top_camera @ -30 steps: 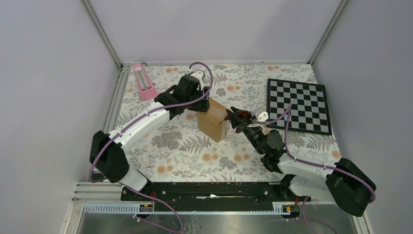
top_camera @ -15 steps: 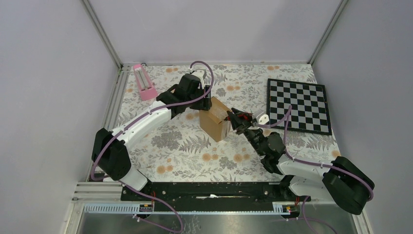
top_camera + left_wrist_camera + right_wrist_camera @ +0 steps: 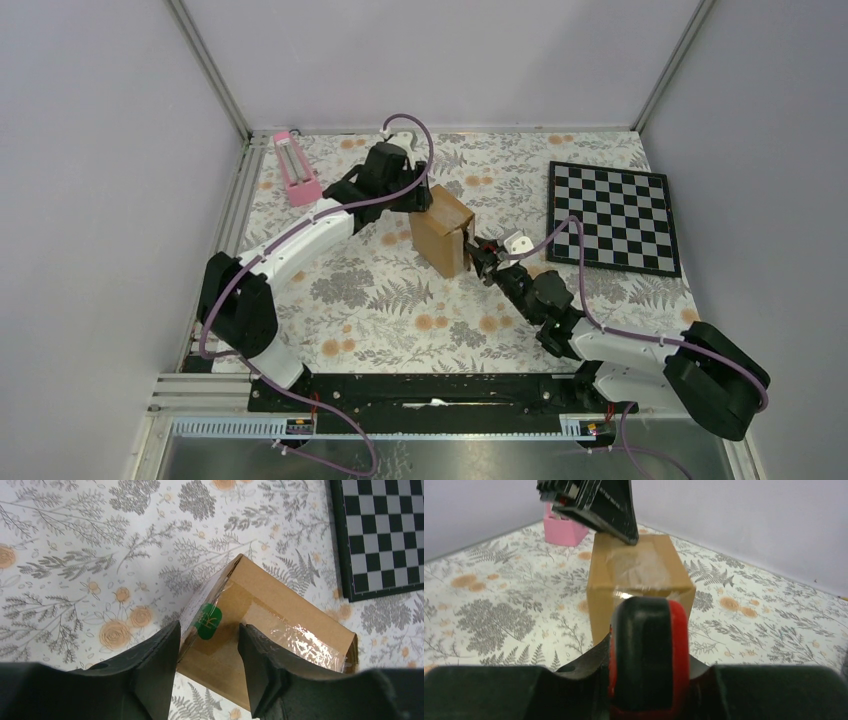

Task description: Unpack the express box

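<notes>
The left claw point(image 3: 207, 627) hangs with jaws apart astride the upper corner of the small brown cardboard express box point(image 3: 441, 233); whether it pinches the carton I cannot tell. The right claw point(image 3: 483, 253) clamps a black-and-red tool point(image 3: 647, 645), just at the box's near side. Beneath lies a grey floral tablecloth point(image 3: 380, 300), with pale grey walls point(image 3: 440, 60) around. Since a second ago the box has swung narrower and the right claw has sunk lower

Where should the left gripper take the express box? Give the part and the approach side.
Probably from above, pinching the express box across its narrow far end: its flat sides stand upright there, and the right gripper holds a red-and-black tool at the near end.
</notes>
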Robot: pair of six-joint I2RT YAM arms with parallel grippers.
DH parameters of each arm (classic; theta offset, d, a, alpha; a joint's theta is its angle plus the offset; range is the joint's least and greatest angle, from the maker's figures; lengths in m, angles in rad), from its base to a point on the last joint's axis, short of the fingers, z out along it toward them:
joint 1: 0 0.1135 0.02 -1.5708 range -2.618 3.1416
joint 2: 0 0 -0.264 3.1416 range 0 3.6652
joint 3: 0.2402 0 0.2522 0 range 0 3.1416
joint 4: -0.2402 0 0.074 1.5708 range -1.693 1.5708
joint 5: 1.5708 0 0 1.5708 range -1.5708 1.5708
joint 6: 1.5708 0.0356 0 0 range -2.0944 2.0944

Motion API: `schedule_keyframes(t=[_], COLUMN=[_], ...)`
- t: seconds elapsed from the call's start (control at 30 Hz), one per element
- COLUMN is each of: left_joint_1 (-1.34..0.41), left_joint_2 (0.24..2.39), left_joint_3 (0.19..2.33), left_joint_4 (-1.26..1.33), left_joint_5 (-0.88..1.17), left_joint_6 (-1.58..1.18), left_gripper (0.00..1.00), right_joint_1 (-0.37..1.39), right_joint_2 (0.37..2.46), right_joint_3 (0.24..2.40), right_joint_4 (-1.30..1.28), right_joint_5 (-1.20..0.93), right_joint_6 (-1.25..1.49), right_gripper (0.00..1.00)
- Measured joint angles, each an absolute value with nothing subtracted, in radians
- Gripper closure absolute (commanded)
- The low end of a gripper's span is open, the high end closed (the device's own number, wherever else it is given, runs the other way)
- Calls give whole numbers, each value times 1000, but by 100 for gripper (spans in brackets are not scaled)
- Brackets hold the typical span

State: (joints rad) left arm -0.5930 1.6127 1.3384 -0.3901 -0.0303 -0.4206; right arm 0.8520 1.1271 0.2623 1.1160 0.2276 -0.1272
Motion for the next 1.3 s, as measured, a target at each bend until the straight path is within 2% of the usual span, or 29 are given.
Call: schedule_keyframes(t=[0.43, 0.67, 0.8, 0.93, 1.13, 1.3], left_joint_1=[-576, -576, -575, -574, -574, -574], left_joint_2=[1626, 1626, 1628, 1629, 1614, 1574], left_joint_3=[1356, 1406, 1449, 1514, 1573, 1563], left_joint_4=[-375, -477, -562, -616, -627, -627], left_joint_5=[-59, -27, -2, 31, 81, 123], left_joint_6=[-415, -393, -380, -373, -374, -379], left_gripper=[47, 33, 24, 17, 10, 7], right_joint_1=[853, 854, 855, 818, 540, 402], right_joint_2=[984, 873, 836, 879, 1026, 1234], right_joint_3=[322, 430, 569, 718, 795, 918], right_joint_4=[894, 661, 385, 123, -159, -296], right_joint_5=[237, 295, 357, 361, 120, -82], right_joint_6=[-137, -52, 67, 192, 329, 363], right_gripper=[100, 100, 100, 100, 100, 100])
